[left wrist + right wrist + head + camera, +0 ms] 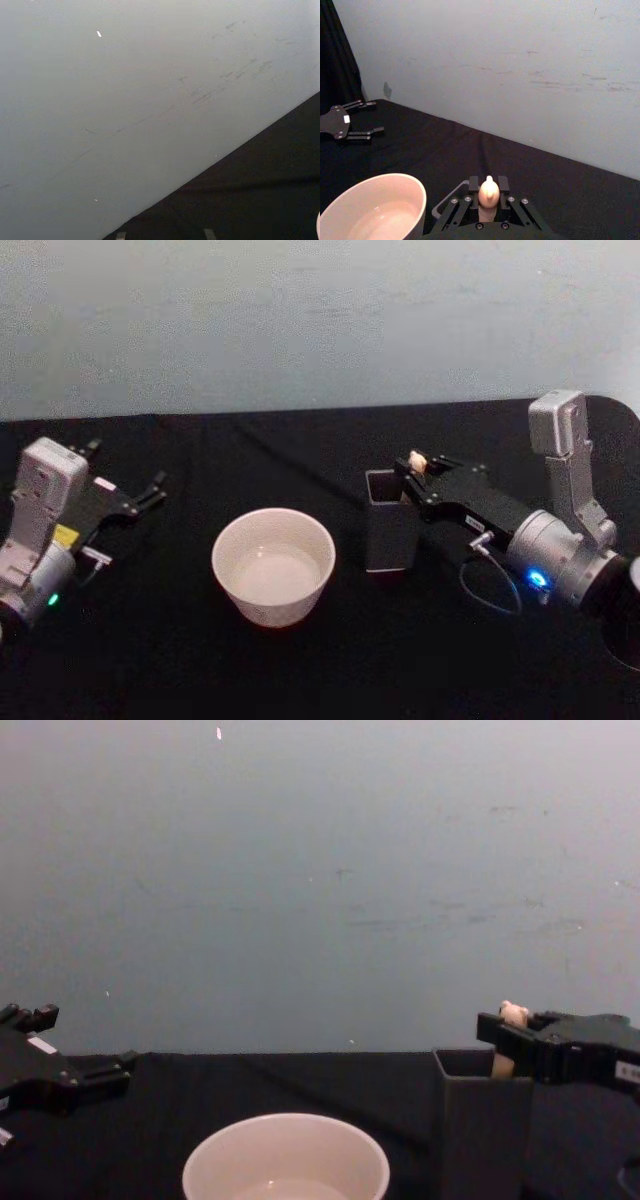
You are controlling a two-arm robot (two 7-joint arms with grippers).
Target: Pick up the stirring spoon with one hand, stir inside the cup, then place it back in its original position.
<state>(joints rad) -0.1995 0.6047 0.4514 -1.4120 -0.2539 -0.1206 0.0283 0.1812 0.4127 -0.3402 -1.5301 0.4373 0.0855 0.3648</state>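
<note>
The stirring spoon (418,460) stands upright in the dark grey square holder (388,525), its original position, with its beige bear head poking above the rim. My right gripper (413,469) reaches in from the right and is shut on the spoon's handle just under the head. In the right wrist view the fingers (474,184) flank the beige handle (488,194) tightly. The chest view shows the spoon head (513,1013) above the holder (480,1120). The cream-white cup (273,565) sits left of the holder. My left gripper (150,490) rests open at the far left.
A black cloth (330,670) covers the table, and a pale wall (320,320) stands close behind it. The cup (285,1160) and holder stand about a hand's width apart. Dark cloth stretches between the cup and the left gripper (100,1075).
</note>
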